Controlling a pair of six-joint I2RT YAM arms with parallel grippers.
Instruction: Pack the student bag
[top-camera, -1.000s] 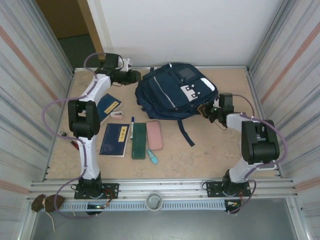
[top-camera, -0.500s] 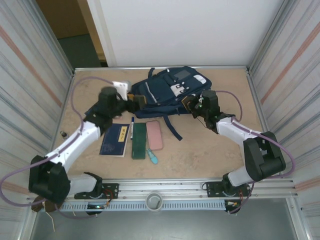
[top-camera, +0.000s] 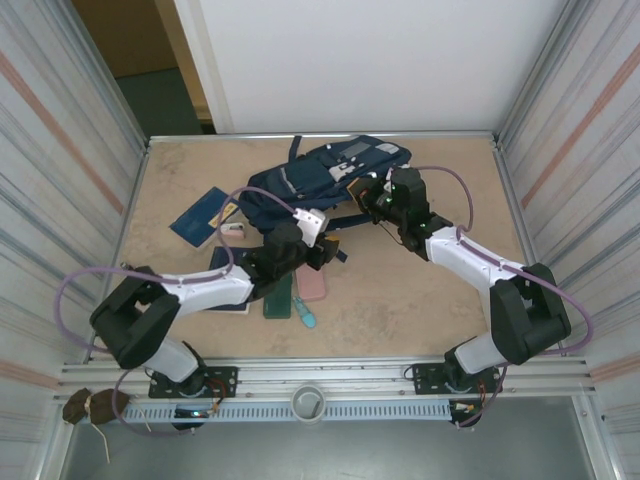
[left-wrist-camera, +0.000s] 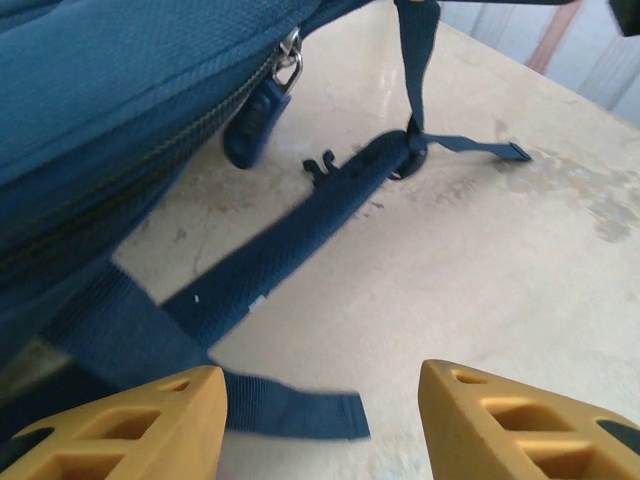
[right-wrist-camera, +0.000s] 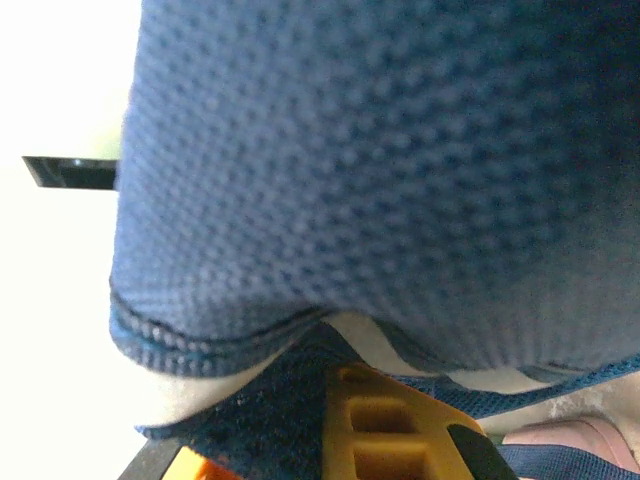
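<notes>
Sandy tabletop (top-camera: 440, 290) between ribbed metal walls (top-camera: 60, 150), and from above we see the student bag (top-camera: 320, 178) slumped at the far middle. Our left wrist view adds the left gripper (left-wrist-camera: 320, 400), fingers wide over a loose strap (left-wrist-camera: 300, 215). Our right wrist view has the right gripper (right-wrist-camera: 290, 430) pinching the bag's navy fabric.

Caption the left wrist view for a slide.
Open left pincer hovers above a loose strap beside the student bag.
</notes>
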